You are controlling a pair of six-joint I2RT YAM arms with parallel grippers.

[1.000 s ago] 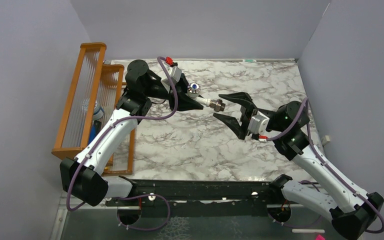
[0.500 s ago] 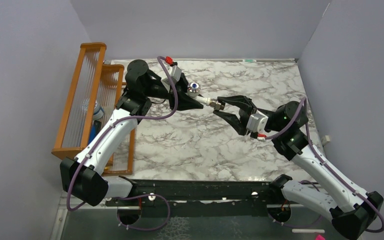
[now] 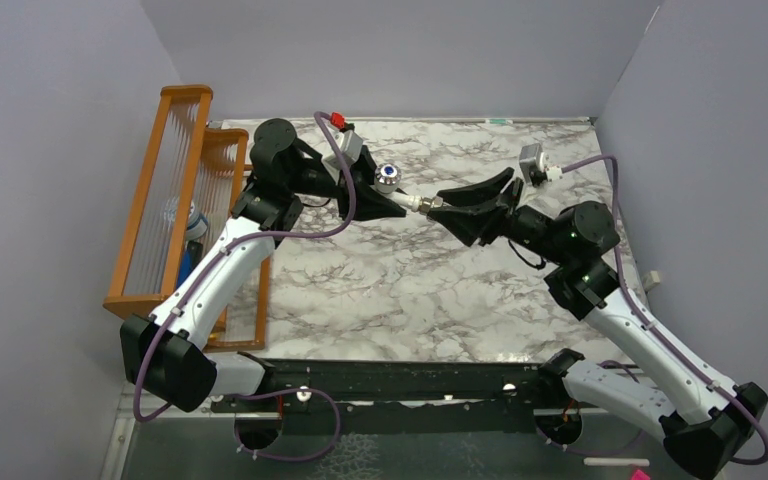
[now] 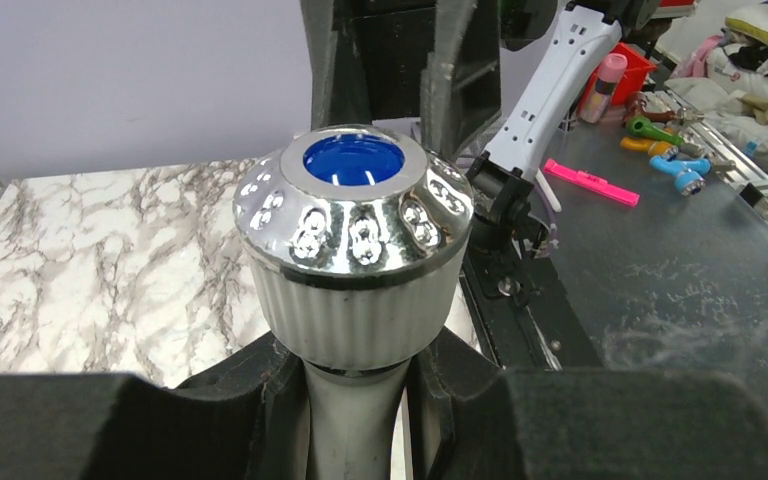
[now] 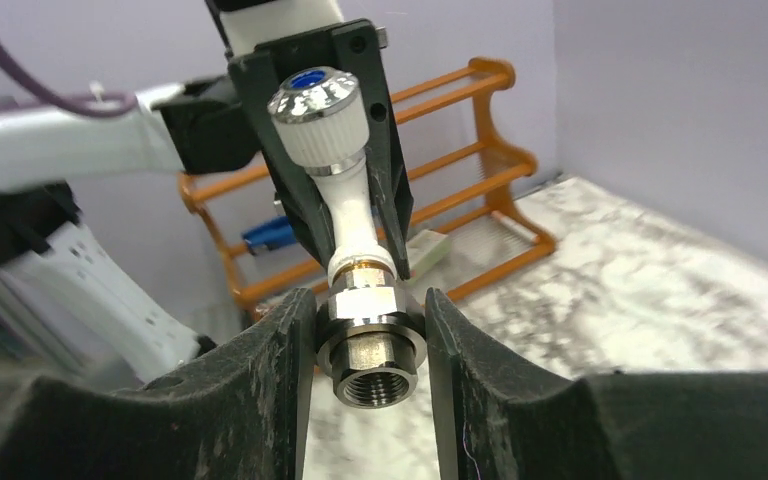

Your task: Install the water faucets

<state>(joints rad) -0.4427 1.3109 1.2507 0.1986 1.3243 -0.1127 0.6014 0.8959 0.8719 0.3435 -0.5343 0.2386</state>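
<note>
Left hand [image 3: 394, 203] pinches the tap [image 5: 345, 212]; right hand [image 3: 450, 208] pinches its nut [image 5: 370, 335], bore shown only wrist-side.

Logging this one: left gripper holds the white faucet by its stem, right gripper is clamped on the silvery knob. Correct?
Not quite. The right gripper is clamped on the metal nut at the faucet's threaded end, not the silvery knob, as the right wrist view shows. The left gripper does hold the white faucet by its stem.

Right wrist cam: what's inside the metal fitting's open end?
Internal threads ringing a dark hollow bore show in the metal fitting. How far the white tap reaches inside is hidden by the fitting's wall and the right gripper closed on its sides.
</note>
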